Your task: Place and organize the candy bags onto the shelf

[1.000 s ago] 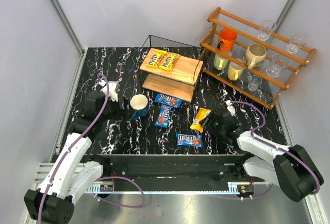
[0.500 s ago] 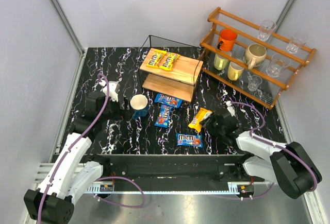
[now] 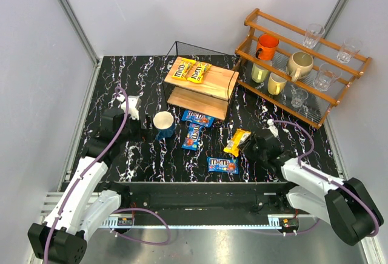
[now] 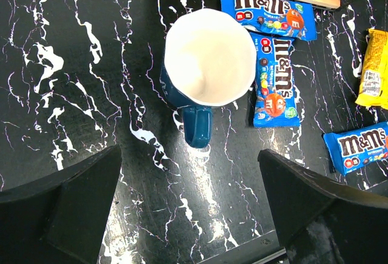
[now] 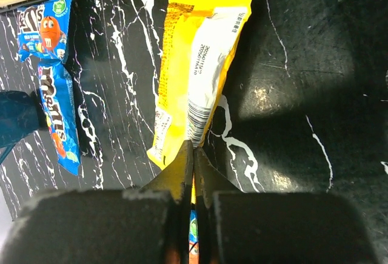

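Note:
One yellow candy bag [image 3: 236, 141] [image 5: 200, 70] lies back side up right of centre, and my right gripper [image 3: 250, 147] [image 5: 194, 155] is shut on its near end. Three blue candy bags [image 3: 197, 118] [image 3: 194, 136] [image 3: 222, 165] lie flat in front of the shelf [image 3: 218, 82]. Two more yellow bags [image 3: 182, 68] [image 3: 199, 72] rest side by side on the shelf's top board. My left gripper [image 3: 138, 117] [image 4: 191, 209] hangs open and empty just left of the blue mug [image 4: 209, 64]. Its view also takes in the blue bags [image 4: 267, 12] [image 4: 276, 76] [image 4: 357, 145].
A blue mug [image 3: 163, 123] with a white inside stands left of the blue bags. An orange-brown slatted rack [image 3: 345, 94] with mugs and glasses fills the back right. Grey walls close in the black marbled table [image 3: 121, 82].
My right gripper's jaws have closed from open onto the near end of the yellow bag, and the bag has shifted slightly. The left arm has not moved.

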### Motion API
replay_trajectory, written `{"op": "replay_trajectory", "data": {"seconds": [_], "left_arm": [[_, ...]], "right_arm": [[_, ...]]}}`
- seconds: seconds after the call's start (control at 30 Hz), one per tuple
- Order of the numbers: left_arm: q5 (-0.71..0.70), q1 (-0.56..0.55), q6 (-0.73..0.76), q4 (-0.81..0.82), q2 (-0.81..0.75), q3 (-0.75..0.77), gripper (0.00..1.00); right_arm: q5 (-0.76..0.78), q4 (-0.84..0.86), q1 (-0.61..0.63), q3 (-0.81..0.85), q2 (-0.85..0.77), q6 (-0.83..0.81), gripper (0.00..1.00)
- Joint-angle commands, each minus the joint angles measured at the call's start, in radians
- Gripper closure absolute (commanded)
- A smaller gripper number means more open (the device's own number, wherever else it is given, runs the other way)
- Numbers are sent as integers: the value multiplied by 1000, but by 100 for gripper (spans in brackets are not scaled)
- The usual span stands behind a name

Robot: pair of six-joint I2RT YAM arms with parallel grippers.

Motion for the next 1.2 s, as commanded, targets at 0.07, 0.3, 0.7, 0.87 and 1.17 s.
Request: {"op": "replay_trajectory", "data": {"seconds": [0.07,0.3,0.7,0.87,1.17], "left_arm": [[-12,-6,2,15,-2,37,1],[-12,-7,2,15,-4,37,1],[-21,-10,-1,13,-4,37,1],[-20,-13,-1,15,-1,37,1],[-23,-15,-1,12,-2,40,1]], "right_arm": [[63,-149,-8,86,-103,-87,100],[37,-365,-6,258,-130,-226,100],[-47,-723,-8,534,-61,-404,100],[-118,-841,-3,609,-25,-435,100],[-28,-1032,110,779,142,-464,100]]}}
